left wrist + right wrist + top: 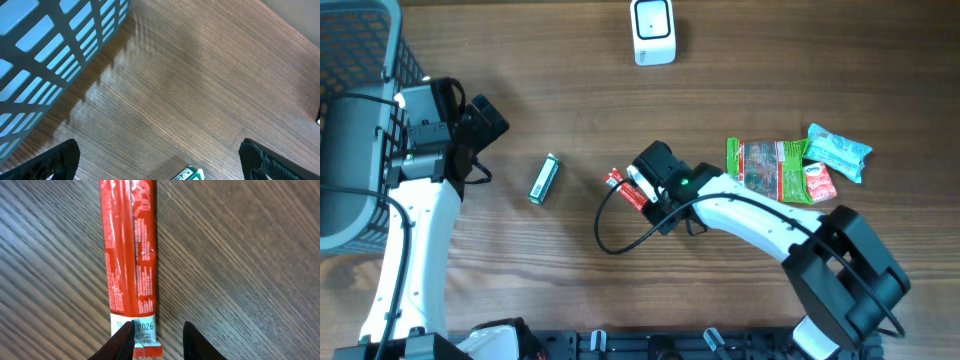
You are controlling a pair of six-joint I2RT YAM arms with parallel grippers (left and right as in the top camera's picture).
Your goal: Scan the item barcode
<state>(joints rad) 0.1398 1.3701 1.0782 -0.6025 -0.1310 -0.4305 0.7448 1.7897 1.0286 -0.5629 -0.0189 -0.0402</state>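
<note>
Red and glossy, the packet (127, 255) is lying flat on the wooden table (240, 255), with its white printed end pointing toward the right gripper (157, 341). That gripper is hanging low over the white end with its jaws partly apart. One finger (122, 341) is overlapping the packet's corner, though whether it is touching I cannot tell. The other finger (196, 339) is sitting over bare wood just beside the packet, and a strip of table is showing between that finger and the packet's edge. Nothing is being clamped, and the packet is resting on the table, not lifted.

From overhead, the packet is lying near the middle of the table, partly hidden under the right wrist. It is well apart from the white scanner (653, 32) standing at the far edge. The left gripper (160, 159) is spread wide and gripping nothing, hovering over bare wood beside the basket (45, 55). The tip of a green packet (189, 174) is showing between its fingers at the lower edge of the left wrist view. Snack bags (780, 168) are lying off to the right.
</note>
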